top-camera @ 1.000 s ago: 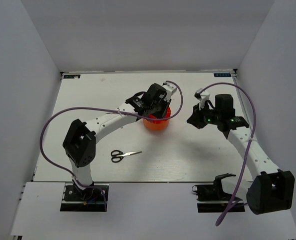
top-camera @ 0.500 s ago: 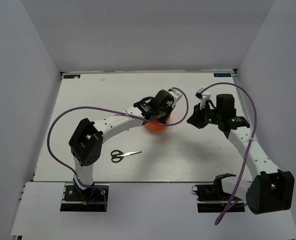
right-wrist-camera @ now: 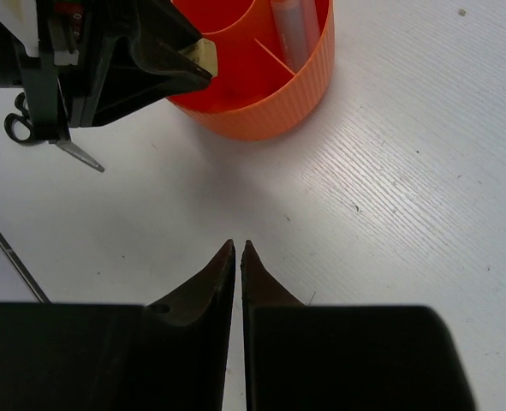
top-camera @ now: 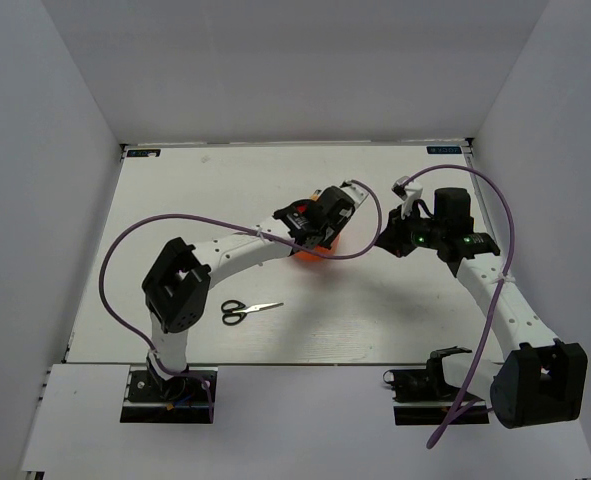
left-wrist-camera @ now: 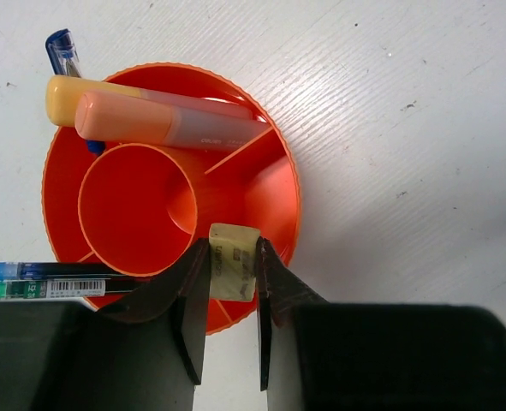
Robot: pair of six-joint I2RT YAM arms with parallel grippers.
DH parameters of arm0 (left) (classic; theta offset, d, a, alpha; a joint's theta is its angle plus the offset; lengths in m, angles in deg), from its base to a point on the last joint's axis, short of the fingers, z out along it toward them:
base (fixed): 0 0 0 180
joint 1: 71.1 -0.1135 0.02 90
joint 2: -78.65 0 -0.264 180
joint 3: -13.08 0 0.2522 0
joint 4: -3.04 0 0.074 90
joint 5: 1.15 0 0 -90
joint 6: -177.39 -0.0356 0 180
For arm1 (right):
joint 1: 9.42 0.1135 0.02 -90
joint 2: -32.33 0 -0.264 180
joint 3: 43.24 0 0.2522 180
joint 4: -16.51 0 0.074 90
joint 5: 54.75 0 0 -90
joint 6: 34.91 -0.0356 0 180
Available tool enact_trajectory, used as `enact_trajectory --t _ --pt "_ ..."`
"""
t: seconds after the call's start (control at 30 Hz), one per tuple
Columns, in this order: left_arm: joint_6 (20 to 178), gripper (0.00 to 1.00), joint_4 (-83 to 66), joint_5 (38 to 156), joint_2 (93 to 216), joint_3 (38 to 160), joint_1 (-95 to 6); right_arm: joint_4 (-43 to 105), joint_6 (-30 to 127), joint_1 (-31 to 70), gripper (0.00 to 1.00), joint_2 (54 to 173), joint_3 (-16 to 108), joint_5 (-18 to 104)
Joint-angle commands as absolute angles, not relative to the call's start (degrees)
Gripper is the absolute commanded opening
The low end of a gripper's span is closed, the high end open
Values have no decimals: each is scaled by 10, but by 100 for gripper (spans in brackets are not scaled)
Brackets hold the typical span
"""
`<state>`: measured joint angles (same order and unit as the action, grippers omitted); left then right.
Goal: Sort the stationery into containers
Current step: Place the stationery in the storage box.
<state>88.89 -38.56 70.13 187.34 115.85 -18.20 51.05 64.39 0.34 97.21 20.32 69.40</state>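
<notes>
My left gripper [left-wrist-camera: 233, 248] is shut on a tan eraser [left-wrist-camera: 234, 262] and holds it over the near rim of the orange-red organizer cup [left-wrist-camera: 274, 184]. The cup holds a peach-orange highlighter [left-wrist-camera: 163, 122], an orange-capped marker [left-wrist-camera: 77, 92] and three pens [left-wrist-camera: 47, 279] in its ring compartments. In the top view the left gripper [top-camera: 327, 222] covers most of the cup [top-camera: 315, 254]. My right gripper [right-wrist-camera: 237, 246] is shut and empty, above bare table to the right of the cup [right-wrist-camera: 261, 94]. Black-handled scissors [top-camera: 243, 311] lie on the table in front of the cup.
The scissors also show at the left edge of the right wrist view [right-wrist-camera: 38, 137]. White walls enclose the table on three sides. A purple cable [top-camera: 125, 250] loops from the left arm.
My left gripper has moved right and slightly nearer over the cup, now covering most of it. The right arm has barely moved.
</notes>
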Motion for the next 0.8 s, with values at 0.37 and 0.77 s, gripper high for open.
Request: enact_trajectory --t 0.37,0.77 --pt "878 46 -356 649 1874 1153 -175 491 634 -7 9 960 198 718" --pt "894 16 -355 651 1835 1132 -160 488 629 -16 9 954 196 728"
